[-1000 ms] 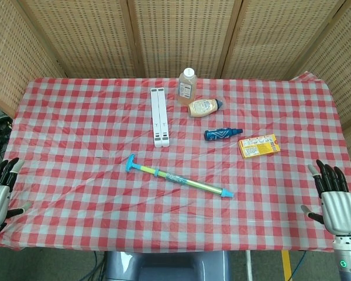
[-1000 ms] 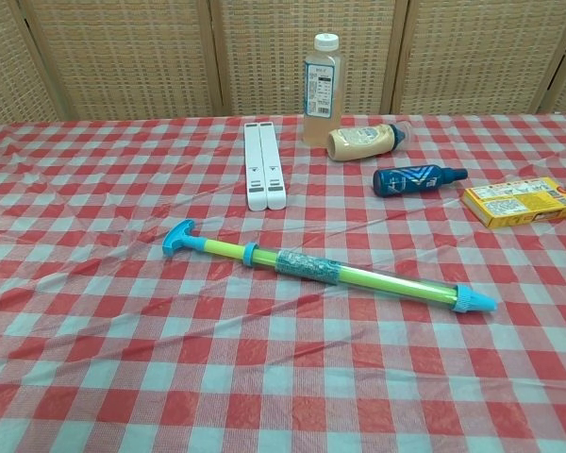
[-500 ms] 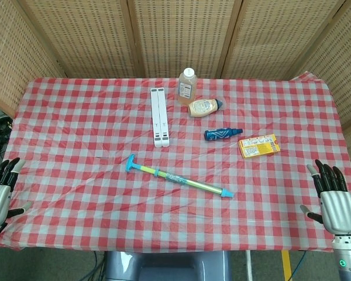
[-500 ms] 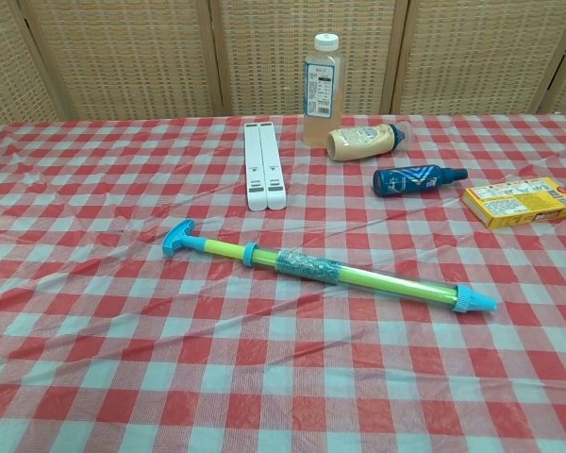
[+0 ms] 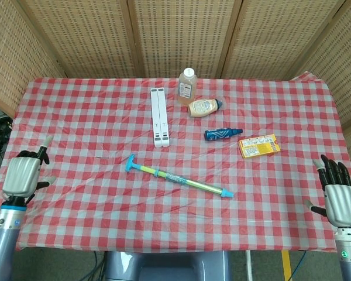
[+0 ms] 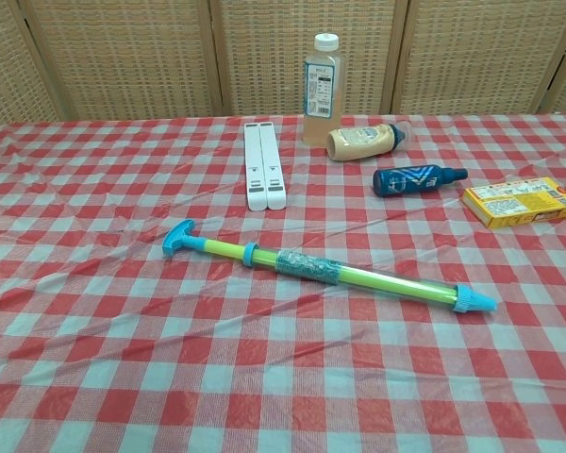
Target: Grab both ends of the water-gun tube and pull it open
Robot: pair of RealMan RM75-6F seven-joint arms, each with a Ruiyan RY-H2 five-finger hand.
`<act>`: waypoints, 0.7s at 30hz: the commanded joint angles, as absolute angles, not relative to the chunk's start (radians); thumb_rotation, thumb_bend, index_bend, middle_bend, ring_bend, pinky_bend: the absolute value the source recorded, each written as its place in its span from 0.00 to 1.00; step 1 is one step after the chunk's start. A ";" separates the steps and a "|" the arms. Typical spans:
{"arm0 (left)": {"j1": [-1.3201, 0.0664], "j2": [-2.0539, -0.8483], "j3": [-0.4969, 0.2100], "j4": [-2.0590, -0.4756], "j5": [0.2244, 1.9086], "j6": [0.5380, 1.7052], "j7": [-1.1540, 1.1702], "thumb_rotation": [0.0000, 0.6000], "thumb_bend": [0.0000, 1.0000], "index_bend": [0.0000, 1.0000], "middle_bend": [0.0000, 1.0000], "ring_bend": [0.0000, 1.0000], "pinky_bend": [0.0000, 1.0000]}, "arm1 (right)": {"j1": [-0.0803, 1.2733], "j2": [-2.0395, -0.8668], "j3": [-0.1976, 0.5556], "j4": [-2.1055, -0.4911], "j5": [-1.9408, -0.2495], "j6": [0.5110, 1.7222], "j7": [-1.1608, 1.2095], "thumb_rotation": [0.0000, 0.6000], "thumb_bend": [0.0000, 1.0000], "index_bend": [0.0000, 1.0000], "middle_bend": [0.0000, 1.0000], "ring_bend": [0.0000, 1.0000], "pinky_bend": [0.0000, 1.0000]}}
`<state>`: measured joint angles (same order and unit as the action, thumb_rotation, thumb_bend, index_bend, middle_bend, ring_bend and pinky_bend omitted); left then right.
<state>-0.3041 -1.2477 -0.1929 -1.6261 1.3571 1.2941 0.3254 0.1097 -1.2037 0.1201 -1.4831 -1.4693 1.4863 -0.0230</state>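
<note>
The water-gun tube (image 5: 178,178) (image 6: 325,270) lies slanted on the checked cloth, its blue T-handle (image 5: 130,163) (image 6: 178,239) at the left end and its blue nozzle (image 5: 226,192) (image 6: 474,301) at the right end. Nothing touches it. My left hand (image 5: 24,175) hovers over the table's left edge, far from the handle, fingers apart and holding nothing. My right hand (image 5: 338,195) is at the table's right edge, open with fingers spread, far from the nozzle. Neither hand shows in the chest view.
Behind the tube lie a white folded stand (image 5: 159,116) (image 6: 264,177), a juice bottle (image 5: 186,85) (image 6: 322,90), a tan squeeze bottle (image 5: 204,106) (image 6: 363,141), a dark blue bottle (image 5: 222,134) (image 6: 417,178) and a yellow box (image 5: 258,145) (image 6: 522,201). Wicker screens wall the back.
My left hand has moved in over the table's left edge. My right hand has shifted slightly right. The tube has not moved.
</note>
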 commanded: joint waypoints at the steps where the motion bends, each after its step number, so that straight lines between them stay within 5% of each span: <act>1: -0.380 -1.255 -0.228 -1.650 1.291 1.198 0.379 1.00 0.15 0.26 0.82 0.78 0.66 | 0.113 -1.208 0.123 -1.474 -1.458 1.476 -0.019 1.00 0.08 0.03 0.00 0.00 0.00; 10: -0.552 -1.278 -0.274 -1.677 1.101 0.994 0.506 1.00 0.21 0.35 0.89 0.84 0.72 | 0.124 -1.215 0.132 -1.444 -1.428 1.447 0.004 1.00 0.08 0.04 0.00 0.00 0.00; 21: -0.714 -1.355 -0.271 -1.664 0.913 0.926 0.671 1.00 0.28 0.38 0.89 0.84 0.72 | 0.135 -1.224 0.136 -1.424 -1.411 1.426 0.011 1.00 0.08 0.05 0.00 0.00 0.00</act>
<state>-0.6835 -1.3316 -0.2725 -1.6706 0.9456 0.9377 0.6480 0.1344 -1.2242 0.1363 -1.4244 -1.4114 1.4261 0.0106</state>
